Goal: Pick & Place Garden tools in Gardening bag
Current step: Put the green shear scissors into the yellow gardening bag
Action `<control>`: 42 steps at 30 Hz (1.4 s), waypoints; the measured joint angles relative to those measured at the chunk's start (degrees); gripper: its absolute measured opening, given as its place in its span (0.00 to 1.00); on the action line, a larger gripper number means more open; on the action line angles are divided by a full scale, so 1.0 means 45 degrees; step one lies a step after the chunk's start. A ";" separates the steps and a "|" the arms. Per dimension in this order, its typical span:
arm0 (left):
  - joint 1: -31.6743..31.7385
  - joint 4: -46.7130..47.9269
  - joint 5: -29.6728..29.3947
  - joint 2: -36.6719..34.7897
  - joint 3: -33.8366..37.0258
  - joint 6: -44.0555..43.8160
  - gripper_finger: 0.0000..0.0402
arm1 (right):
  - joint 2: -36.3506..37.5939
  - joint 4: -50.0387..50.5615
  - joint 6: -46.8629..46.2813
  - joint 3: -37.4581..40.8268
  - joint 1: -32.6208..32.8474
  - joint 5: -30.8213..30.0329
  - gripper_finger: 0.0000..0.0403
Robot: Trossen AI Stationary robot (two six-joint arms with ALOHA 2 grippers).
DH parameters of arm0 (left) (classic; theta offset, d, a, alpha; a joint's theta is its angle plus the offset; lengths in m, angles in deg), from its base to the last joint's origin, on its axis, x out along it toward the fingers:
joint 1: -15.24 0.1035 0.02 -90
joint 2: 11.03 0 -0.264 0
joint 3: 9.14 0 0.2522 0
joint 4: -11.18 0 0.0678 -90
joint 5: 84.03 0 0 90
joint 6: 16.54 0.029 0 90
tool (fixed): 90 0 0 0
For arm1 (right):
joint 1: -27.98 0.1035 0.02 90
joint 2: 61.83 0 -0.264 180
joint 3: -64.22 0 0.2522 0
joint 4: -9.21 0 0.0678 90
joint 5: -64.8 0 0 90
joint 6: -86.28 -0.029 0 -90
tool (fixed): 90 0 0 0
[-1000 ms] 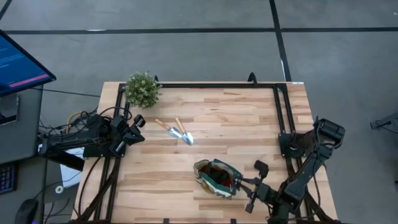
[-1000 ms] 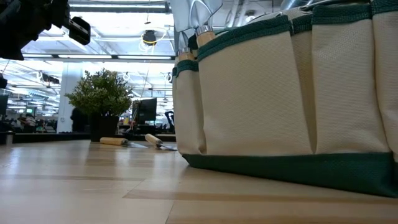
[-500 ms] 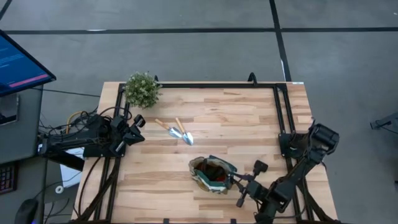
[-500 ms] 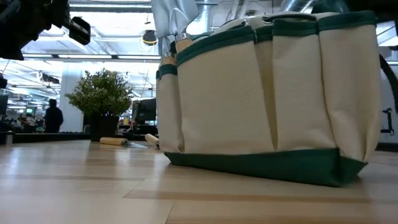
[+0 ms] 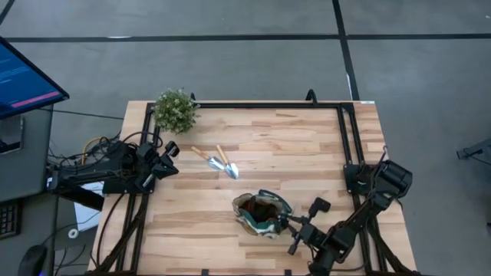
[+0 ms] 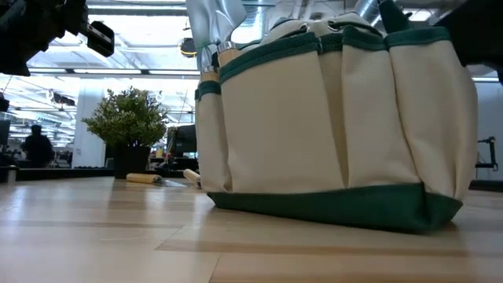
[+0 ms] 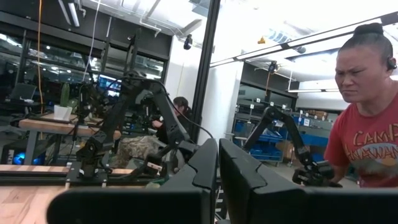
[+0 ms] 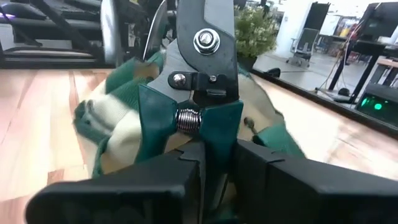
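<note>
The right pincer [image 8: 214, 152], clamped on the pruning shears [image 8: 202, 68], hangs over the gardening bag [image 5: 259, 215]; next, lower them inside. The left pincer [image 7: 217, 171] waits closed.

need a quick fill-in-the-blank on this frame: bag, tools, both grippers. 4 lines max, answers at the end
1. The right gripper is shut on the handles of the ____.
2. The pruning shears are held over the beige and green ____.
3. ____ wooden-handled hand tools lie on the table, away from the gardening bag.
4. The left gripper waits near the table's edge, on the same side as the potted ____.

Missing words: pruning shears; gardening bag; Two; plant
</note>
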 joint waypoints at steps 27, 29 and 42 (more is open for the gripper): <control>0.0000 0.0003 0.0005 0.0000 0.0004 0.0000 0.04 | 0.2757 -0.0177 0.2207 0.0019 0.0772 0.1317 0.63; 0.0000 0.0004 0.0002 -0.0003 0.0004 0.0000 0.04 | 0.3428 -0.0483 0.2703 0.0018 0.0580 0.1602 0.63; 0.0000 -0.0001 0.0000 0.0000 0.0004 0.0000 0.04 | 0.4223 -0.2993 0.6314 0.0005 -0.1907 0.5868 0.63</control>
